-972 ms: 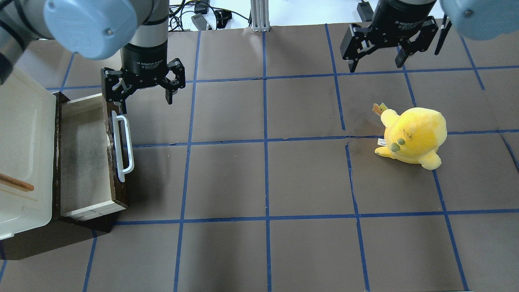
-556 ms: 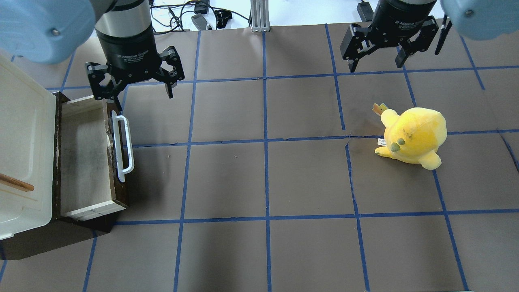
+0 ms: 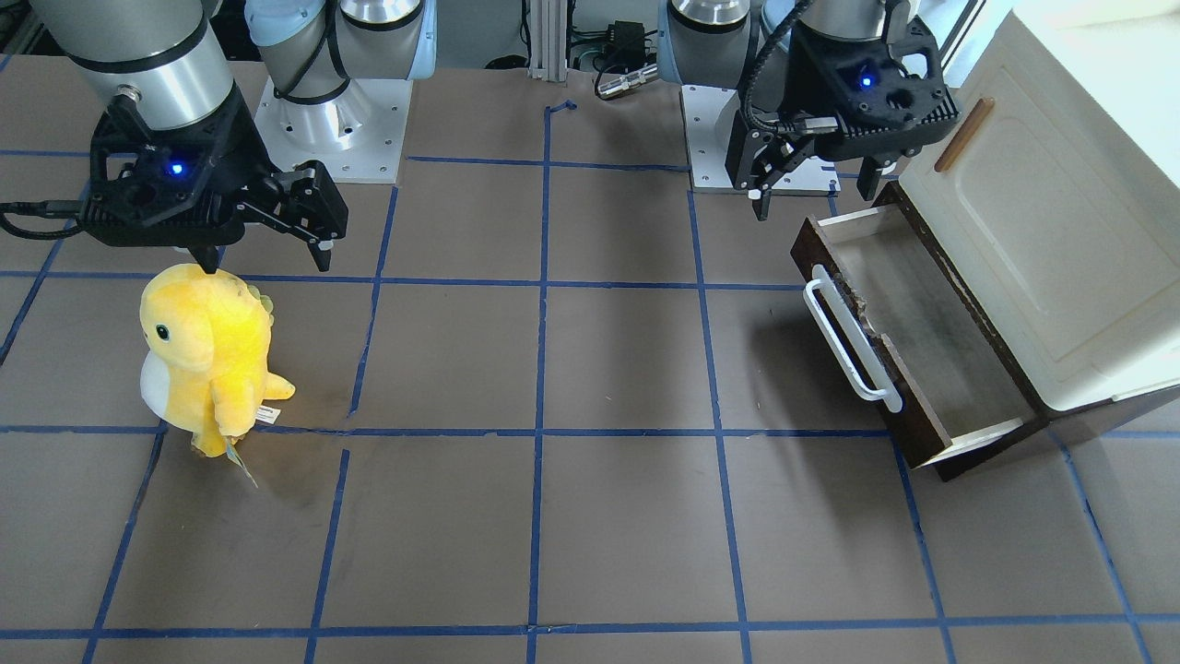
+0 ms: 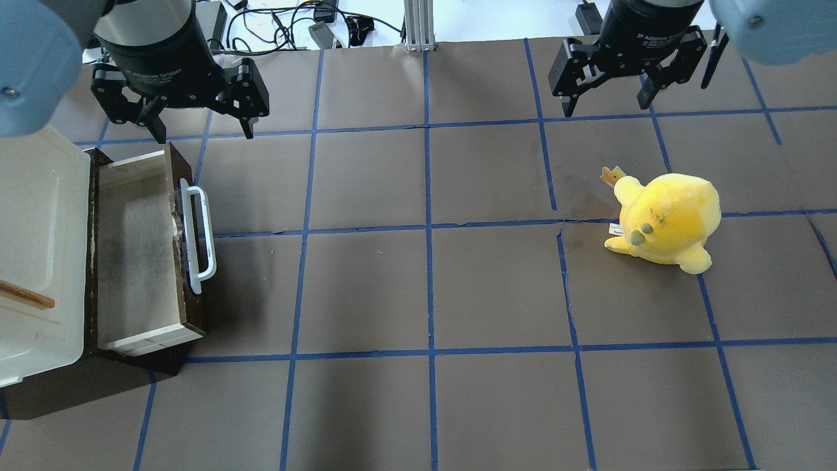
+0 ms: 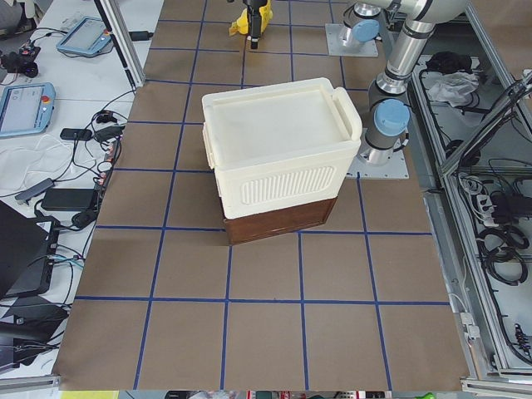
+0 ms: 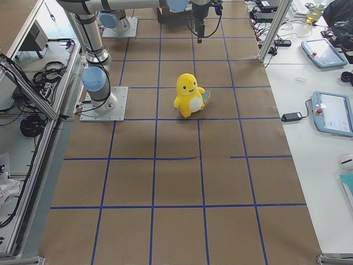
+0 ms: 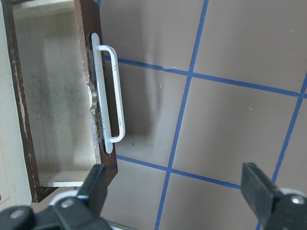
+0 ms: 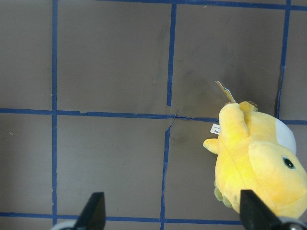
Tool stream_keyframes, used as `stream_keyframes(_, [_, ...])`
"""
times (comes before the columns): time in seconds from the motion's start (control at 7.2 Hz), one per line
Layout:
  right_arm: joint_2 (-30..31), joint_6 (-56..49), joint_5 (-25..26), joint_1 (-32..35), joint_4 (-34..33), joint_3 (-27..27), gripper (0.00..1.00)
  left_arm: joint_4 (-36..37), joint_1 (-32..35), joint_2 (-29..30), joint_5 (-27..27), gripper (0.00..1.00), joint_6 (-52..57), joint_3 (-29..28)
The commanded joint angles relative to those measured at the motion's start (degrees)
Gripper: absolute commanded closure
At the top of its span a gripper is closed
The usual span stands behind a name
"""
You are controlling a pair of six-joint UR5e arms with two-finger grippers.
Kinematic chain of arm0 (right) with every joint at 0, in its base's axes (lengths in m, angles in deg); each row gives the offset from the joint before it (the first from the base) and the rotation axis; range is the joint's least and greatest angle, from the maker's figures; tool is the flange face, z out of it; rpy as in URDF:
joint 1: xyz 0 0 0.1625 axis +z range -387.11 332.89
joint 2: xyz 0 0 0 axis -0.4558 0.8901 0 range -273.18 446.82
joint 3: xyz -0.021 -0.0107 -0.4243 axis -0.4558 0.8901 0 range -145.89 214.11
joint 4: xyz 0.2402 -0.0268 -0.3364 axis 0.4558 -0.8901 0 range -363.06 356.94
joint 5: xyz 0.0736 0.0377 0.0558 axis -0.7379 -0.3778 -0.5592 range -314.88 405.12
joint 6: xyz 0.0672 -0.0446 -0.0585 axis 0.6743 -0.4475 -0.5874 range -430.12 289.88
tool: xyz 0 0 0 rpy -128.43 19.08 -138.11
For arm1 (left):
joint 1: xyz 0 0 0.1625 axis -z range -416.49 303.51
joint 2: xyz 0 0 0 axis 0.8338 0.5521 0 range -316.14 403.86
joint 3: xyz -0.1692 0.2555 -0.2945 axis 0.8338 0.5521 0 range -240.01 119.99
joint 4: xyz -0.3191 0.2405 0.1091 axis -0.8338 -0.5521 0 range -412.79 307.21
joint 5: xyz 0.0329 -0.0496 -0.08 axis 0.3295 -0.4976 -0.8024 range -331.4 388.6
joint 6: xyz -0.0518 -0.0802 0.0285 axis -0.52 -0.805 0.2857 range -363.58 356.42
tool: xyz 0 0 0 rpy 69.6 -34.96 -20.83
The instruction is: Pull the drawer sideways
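The dark brown drawer (image 4: 138, 252) stands pulled out of the cabinet at the table's left, pale wood inside, empty, with a white bar handle (image 4: 198, 237) on its front. It also shows in the front-facing view (image 3: 913, 346) and the left wrist view (image 7: 57, 96). My left gripper (image 4: 203, 129) is open and empty, raised beyond the drawer's far end, clear of the handle. My right gripper (image 4: 608, 104) is open and empty, high at the far right of the table.
A cream cabinet (image 4: 36, 248) with a small brown handle (image 4: 26, 296) sits over the drawer's dark base. A yellow plush toy (image 4: 667, 221) stands on the right half. Blue tape lines grid the brown table. Cables lie past the far edge.
My left gripper has risen and drawn back to the far left. The drawer, the plush toy and the right arm have not moved.
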Motion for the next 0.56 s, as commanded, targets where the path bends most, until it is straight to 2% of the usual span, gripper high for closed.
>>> stream_keyframes(0.0, [0.0,-0.1,0.0,0.0,0.0,0.0,0.0,0.9,-1.6,-0.3,-2.7,0.0,3.6,0.9])
stream_keyframes(0.28, [0.0,0.0,0.0,0.0,0.0,0.0,0.0,1.6,-1.4,-2.7,-7.4,0.0,4.4,1.1])
stream_keyframes(0.42, [0.0,0.0,0.0,0.0,0.0,0.0,0.0,1.0,-1.5,-2.1,-6.9,0.0,4.2,1.7])
